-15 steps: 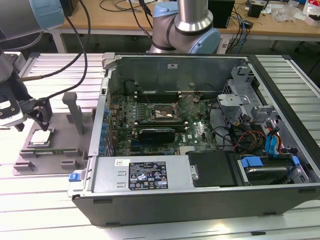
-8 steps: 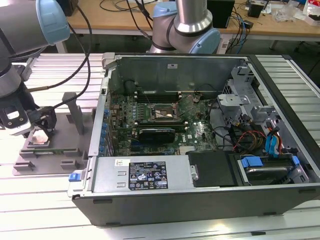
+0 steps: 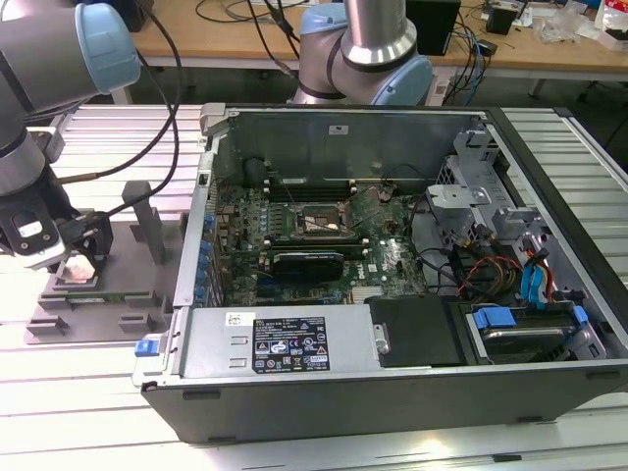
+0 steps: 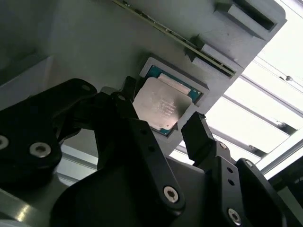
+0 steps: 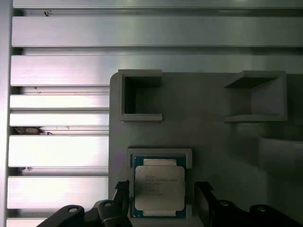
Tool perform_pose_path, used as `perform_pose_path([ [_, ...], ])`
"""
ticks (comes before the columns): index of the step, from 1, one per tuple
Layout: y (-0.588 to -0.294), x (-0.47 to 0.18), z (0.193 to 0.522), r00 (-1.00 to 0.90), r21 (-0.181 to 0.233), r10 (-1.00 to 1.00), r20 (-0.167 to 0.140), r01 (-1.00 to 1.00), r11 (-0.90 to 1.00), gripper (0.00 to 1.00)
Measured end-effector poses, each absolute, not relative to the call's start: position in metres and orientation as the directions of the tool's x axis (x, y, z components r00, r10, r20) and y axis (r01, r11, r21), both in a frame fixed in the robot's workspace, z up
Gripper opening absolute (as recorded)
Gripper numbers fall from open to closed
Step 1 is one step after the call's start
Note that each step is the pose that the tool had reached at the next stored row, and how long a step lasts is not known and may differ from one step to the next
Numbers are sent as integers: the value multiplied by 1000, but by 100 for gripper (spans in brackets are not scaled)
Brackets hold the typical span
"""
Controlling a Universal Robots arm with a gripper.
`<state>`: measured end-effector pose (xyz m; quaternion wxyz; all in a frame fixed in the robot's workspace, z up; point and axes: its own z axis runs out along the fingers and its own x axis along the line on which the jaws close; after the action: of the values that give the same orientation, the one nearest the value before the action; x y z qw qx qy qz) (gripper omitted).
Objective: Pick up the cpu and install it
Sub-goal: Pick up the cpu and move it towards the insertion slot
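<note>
Black fingers (image 4: pixel 196 135) of the gripper (image 4: pixel 161 108) stood closest in both wrist views, spread apart and set one to each side of the cpu (image 4: pixel 158 101). In the first wrist view the gripper (image 5: pixel 161 189) straddled the cpu (image 5: pixel 159 187), with a narrow strip of grey showing between each fingertip (image 5: pixel 203 196) and the chip's dark rim, so the jaws were released and gripped nothing.

The cpu lay flat, silver top up, in a shallow square recess (image 5: pixel 161 153) of a grey plate (image 5: pixel 208 142). Two open square pockets (image 5: pixel 139 97) rose from the plate past the recess, well apart from the chip.

In the exterior view the gripper (image 3: pixel 83 257) hung low over the cpu (image 3: pixel 78 272) at the plate's (image 3: pixel 98 304) left edge, and the arm (image 3: pixel 59 59) reached in from the upper part of the exterior view's left. The plate rested on a slatted metal table (image 3: pixel 59 392), just beside the case (image 3: pixel 392 392) and on the exterior view's left of it.

The case lay on its side with the panel off. Inside it the board (image 3: pixel 383 265) faced up, and the socket (image 3: pixel 312 221) sat in the board's upper middle, well apart from the cpu, with the case wall between them.
</note>
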<state>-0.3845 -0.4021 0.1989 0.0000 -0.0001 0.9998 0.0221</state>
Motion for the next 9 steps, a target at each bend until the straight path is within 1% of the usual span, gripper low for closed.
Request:
perform_pose_path([
  [9, -402, -383, 193, -1000, 43, -29, 0, -29, 999, 66],
])
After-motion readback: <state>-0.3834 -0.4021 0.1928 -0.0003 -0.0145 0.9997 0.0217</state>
